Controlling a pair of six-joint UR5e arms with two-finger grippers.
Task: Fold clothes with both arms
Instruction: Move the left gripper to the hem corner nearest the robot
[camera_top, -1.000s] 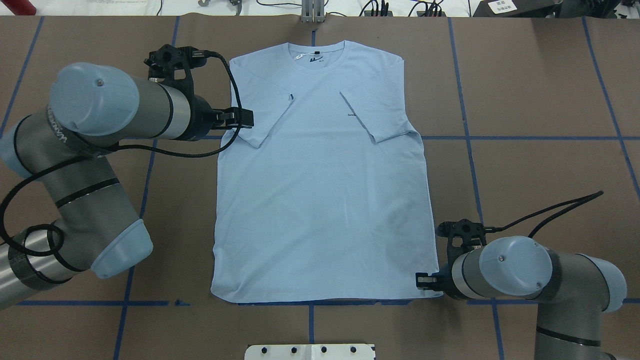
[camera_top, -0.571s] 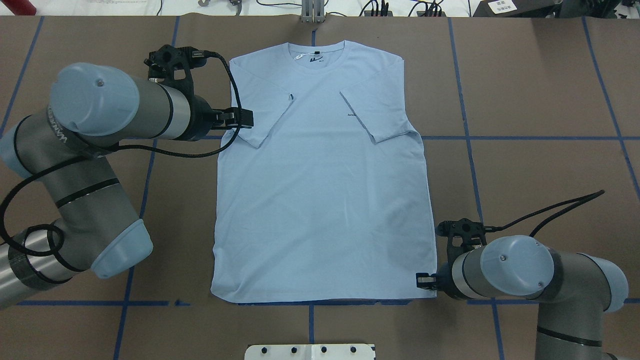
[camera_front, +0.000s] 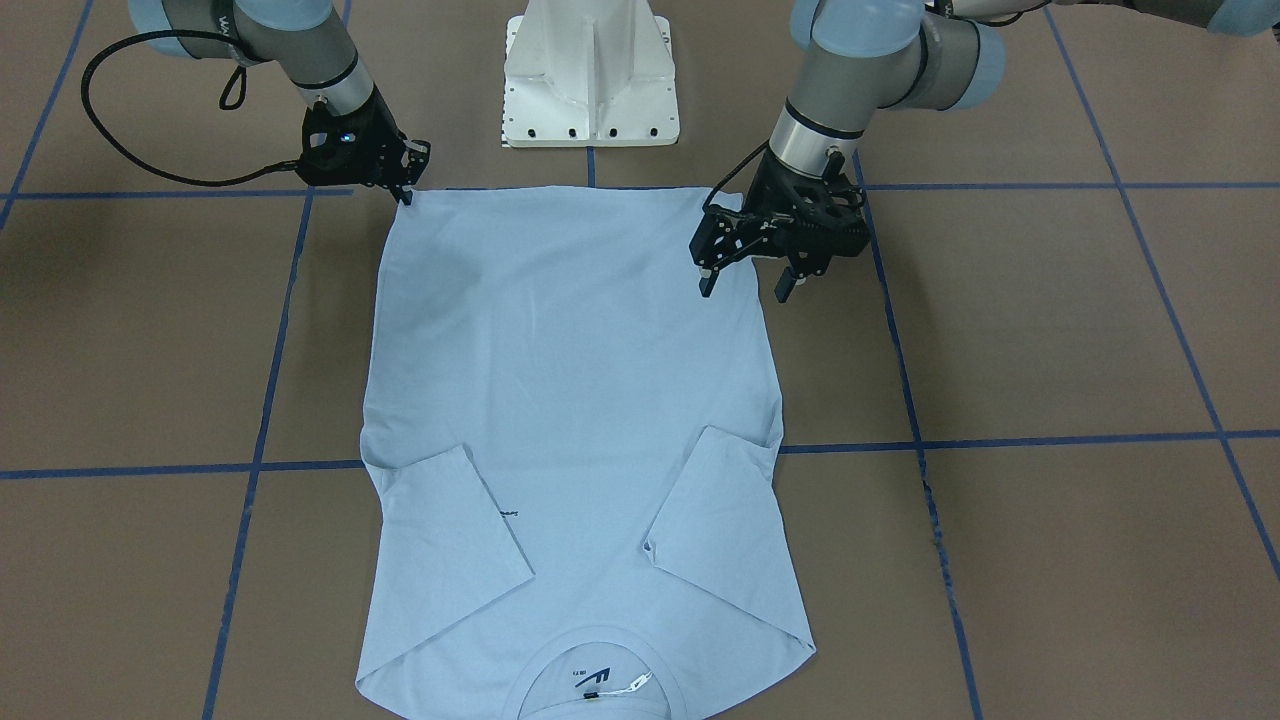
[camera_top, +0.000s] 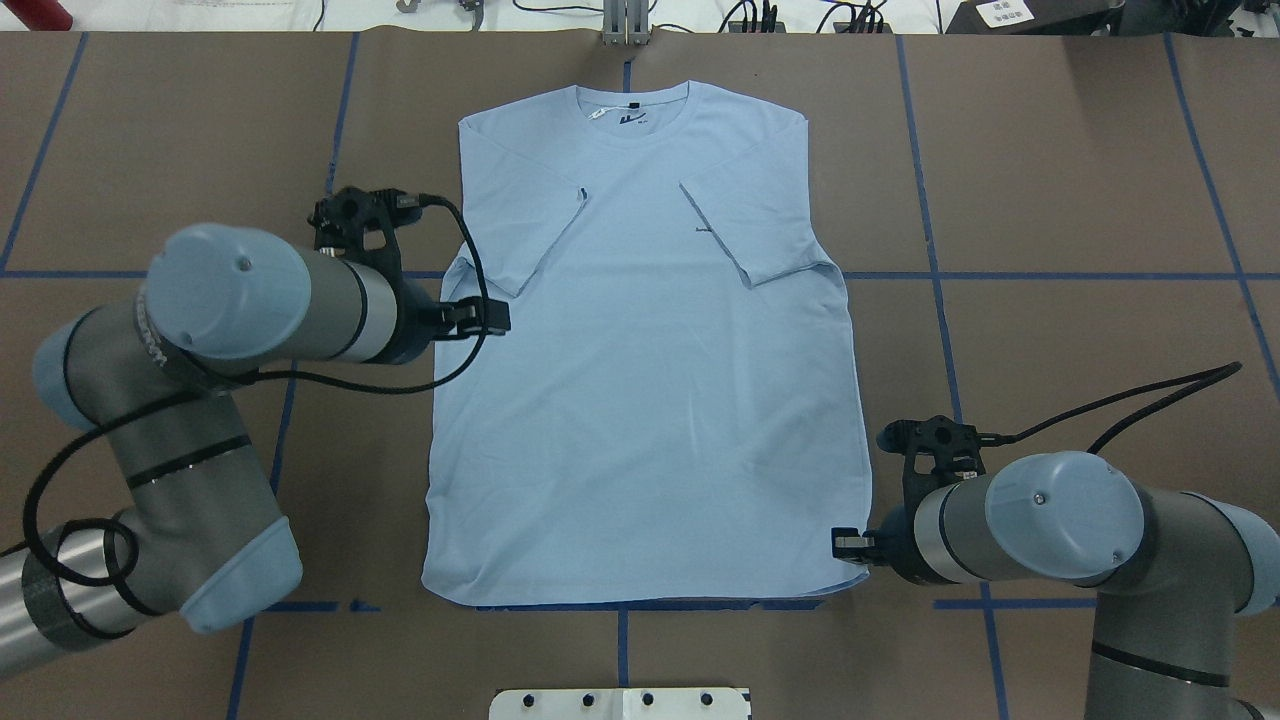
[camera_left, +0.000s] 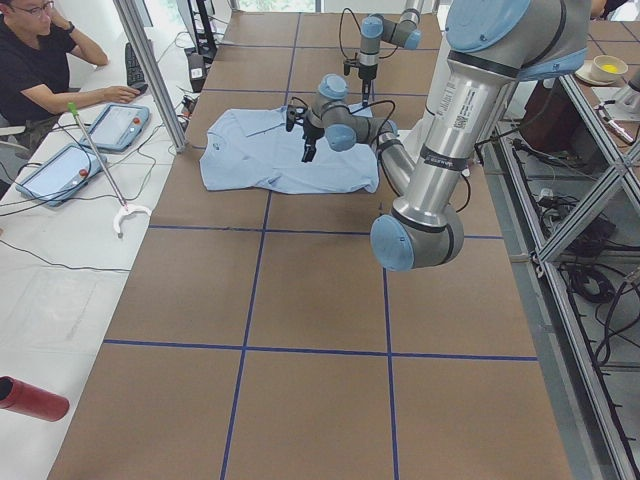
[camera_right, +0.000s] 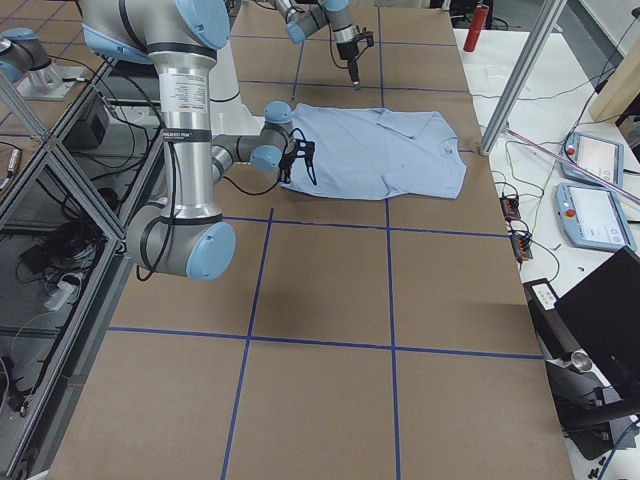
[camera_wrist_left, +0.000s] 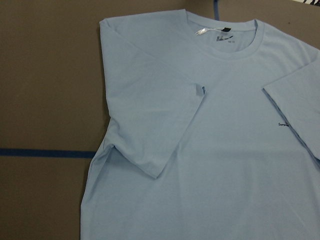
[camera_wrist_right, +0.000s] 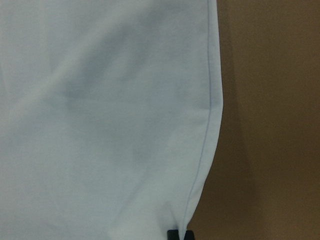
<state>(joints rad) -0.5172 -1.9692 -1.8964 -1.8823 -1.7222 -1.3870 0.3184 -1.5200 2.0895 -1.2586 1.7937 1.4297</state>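
Observation:
The light blue T-shirt (camera_top: 645, 400) lies flat on the brown table, collar away from me, both sleeves folded in over the chest (camera_front: 570, 380). My left gripper (camera_top: 495, 318) hangs open just above the shirt's left side edge, a little below the folded sleeve; in the front view its two fingers stand spread (camera_front: 745, 288). Shirt and table show in the left wrist view, no fingers. My right gripper (camera_top: 843, 546) sits at the hem's right corner (camera_front: 405, 192), shut on the T-shirt there. Its tips (camera_wrist_right: 179, 235) show together on the hem edge.
The white pedestal base (camera_front: 590, 80) stands just behind the hem. Blue tape lines (camera_top: 1000, 275) cross the brown table. A metal bracket (camera_top: 625, 25) sits past the collar. A person (camera_left: 40, 60) sits by tablets beyond the table's far side.
My left arm has drawn back along the shirt's left edge, from beside the folded sleeve to below it. The right gripper shifted slightly and the hem corner pulled in a little.

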